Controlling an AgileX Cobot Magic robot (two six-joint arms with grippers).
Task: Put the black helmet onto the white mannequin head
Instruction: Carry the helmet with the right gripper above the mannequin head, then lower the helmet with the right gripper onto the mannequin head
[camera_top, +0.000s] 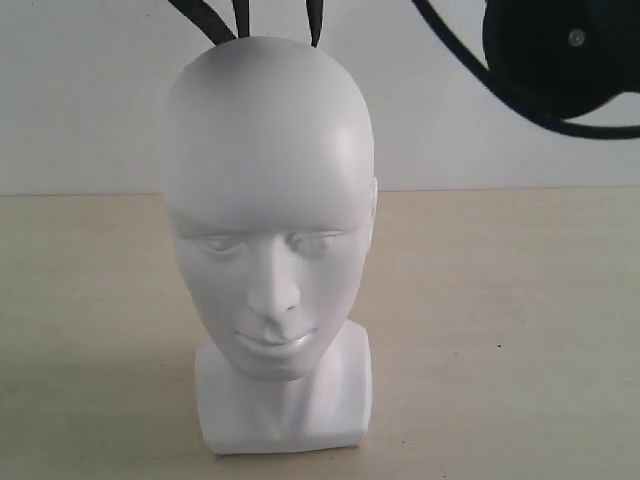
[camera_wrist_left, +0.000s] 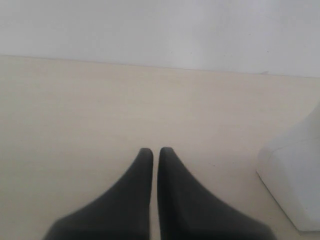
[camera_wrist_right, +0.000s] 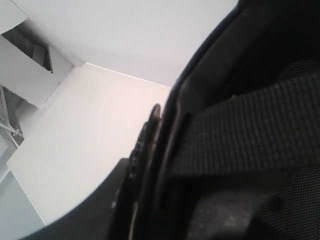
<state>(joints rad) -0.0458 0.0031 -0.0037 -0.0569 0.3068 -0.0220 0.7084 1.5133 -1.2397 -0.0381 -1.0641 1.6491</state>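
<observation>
So the right end effector (camera_wrist_right: 152, 150) is clamped on the rim of the black helmet (camera_top: 560, 50), which hangs in the air above the white mannequin head (camera_top: 268, 200). The head stands upright mid-surface (camera_top: 500, 300), face toward the near side, so it's down and left of the grip. Straps (camera_top: 205, 18) dangle by the crown; can't tell if they touch. The left end effector (camera_wrist_left: 155, 152) is closed on nothing, low near the head's base.

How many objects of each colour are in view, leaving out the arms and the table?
White: 1, the white mannequin head
Black: 1, the black helmet
Total: 2
</observation>
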